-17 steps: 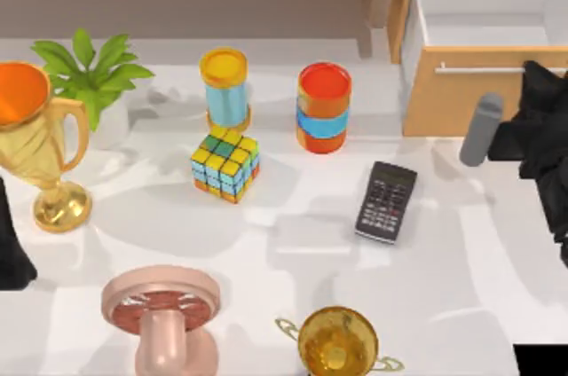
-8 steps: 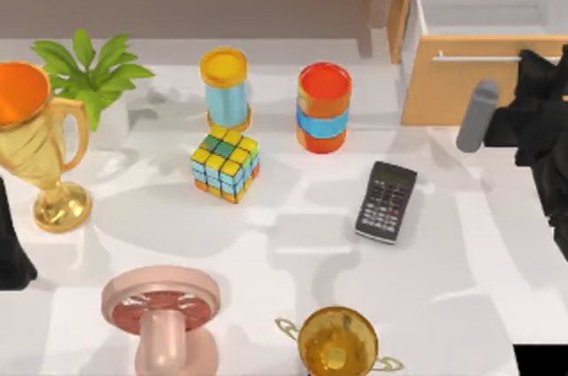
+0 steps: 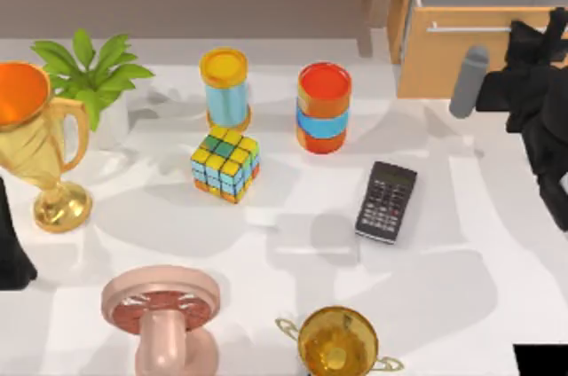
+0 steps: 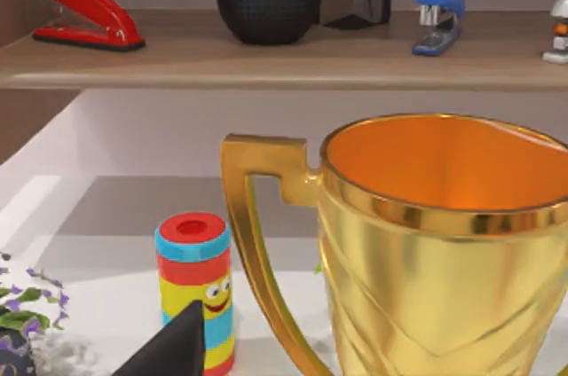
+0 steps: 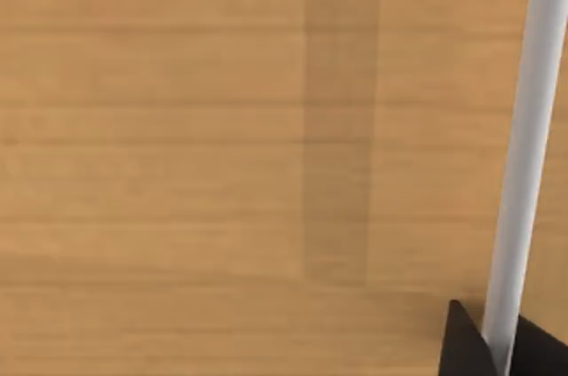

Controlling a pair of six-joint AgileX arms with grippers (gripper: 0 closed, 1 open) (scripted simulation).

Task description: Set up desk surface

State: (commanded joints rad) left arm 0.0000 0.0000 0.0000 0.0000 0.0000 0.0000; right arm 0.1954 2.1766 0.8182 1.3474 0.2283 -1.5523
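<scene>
The broad, flat, smooth white counter [image 3: 293,252] fills most of the top view and is still crowded, so the setting-up appears, by judgement, to be at an early or middle stage: the one step visibly near completion is the closing of the light-wood drawer [image 3: 461,57] of the cabinet in the upper right of the frame, while nothing else on the counter looks tidied away. At the right edge of the frame the right arm's gripper [image 3: 524,70] sits against the drawer front, and the right wrist view shows its two dark fingertips [image 5: 461,345] set on either side of the slim white bar handle [image 5: 524,154], narrowly parted and apparently closed on it. The left arm [image 3: 11,247] is parked at the lower left edge of the frame; its gripper's state cannot be told. Largest of the objects are the gold trophy cup with orange interior [image 3: 35,141] at left, the pink dumbbell-shaped stand [image 3: 164,314] at lower left and a second gold two-handled cup [image 3: 337,340] at bottom centre; then the green potted plant [image 3: 89,74], the two banded cylindrical cans [image 3: 324,105], the multicoloured puzzle cube [image 3: 224,163] and the black calculator [image 3: 387,201]. Compared with a second ago, the drawer has been pushed almost fully in, its handle and the right gripper have moved toward the top of the frame, and the objects on the counter are unmoved.
</scene>
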